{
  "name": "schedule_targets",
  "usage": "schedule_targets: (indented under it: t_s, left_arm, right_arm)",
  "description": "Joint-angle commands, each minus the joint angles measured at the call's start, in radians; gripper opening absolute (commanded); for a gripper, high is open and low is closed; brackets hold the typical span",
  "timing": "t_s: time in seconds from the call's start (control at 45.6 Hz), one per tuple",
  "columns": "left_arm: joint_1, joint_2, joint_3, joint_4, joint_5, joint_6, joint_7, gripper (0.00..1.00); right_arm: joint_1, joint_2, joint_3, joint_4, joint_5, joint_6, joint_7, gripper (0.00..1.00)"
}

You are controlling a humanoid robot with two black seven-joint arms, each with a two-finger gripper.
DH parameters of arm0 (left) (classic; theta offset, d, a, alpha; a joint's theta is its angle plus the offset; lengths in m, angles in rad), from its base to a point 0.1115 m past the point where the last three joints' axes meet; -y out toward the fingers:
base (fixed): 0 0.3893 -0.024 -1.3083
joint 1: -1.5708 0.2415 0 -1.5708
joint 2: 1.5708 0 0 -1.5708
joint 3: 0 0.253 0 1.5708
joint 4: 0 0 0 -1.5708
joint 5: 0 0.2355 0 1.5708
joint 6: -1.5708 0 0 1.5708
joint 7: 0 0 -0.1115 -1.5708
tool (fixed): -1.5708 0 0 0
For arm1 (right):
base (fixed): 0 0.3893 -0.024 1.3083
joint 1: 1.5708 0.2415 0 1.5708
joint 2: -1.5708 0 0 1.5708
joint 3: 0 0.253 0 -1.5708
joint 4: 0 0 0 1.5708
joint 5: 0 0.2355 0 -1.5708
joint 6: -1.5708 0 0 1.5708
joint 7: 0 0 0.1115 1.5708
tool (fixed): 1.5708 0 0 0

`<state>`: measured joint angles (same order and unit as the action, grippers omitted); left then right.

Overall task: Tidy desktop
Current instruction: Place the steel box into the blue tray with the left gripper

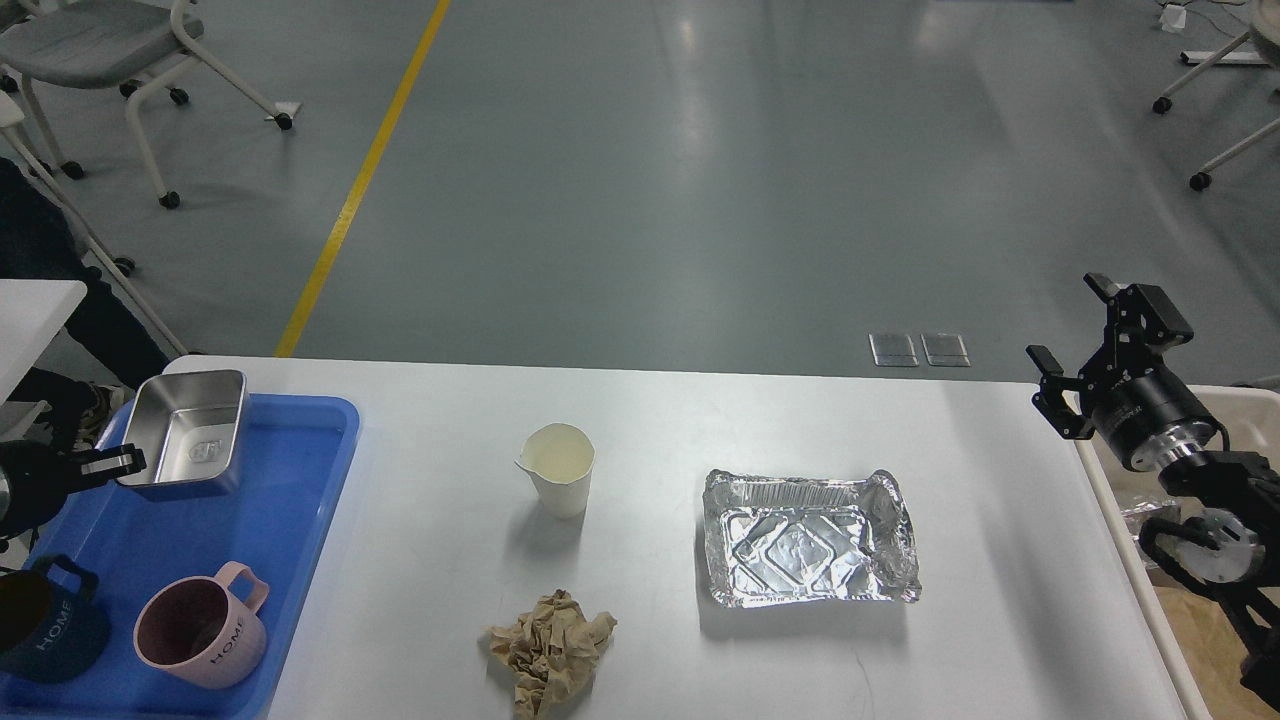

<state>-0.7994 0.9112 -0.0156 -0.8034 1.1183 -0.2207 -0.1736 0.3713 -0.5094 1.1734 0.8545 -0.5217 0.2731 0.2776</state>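
The white desktop [700,420] carries a white paper cup [560,468], a crumpled foil tray [808,540] and a crumpled brown paper ball [550,650]. My left gripper [118,462] is shut on the near-left rim of a steel box [188,435], which is held in the air above the far left corner of the blue tray [270,500]. A pink mug [198,628] and a dark blue mug [45,620] stand at the tray's near end. My right gripper [1066,320] is open and empty, raised over the desktop's right edge.
A beige bin [1255,410] stands right of the desktop, under my right arm. Chairs on castors stand on the floor at far left and far right. A yellow line runs across the grey floor.
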Motion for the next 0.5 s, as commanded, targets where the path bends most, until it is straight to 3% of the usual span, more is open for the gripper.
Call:
schedule_targets:
  t_s: [0.0,0.482]
  left_arm:
    - [0.017,-0.071,0.000,0.067,-0.002,0.004,0.000,0.02]
    - [0.054,-0.227,-0.003,0.228,-0.009,0.040,-0.001,0.02]
  right_arm:
    - [0.000,0.000,0.000,0.000,0.000,0.000,0.000,1.00]
    - [0.000,0.002,0.000,0.000,0.000,0.000,0.000,1.00]
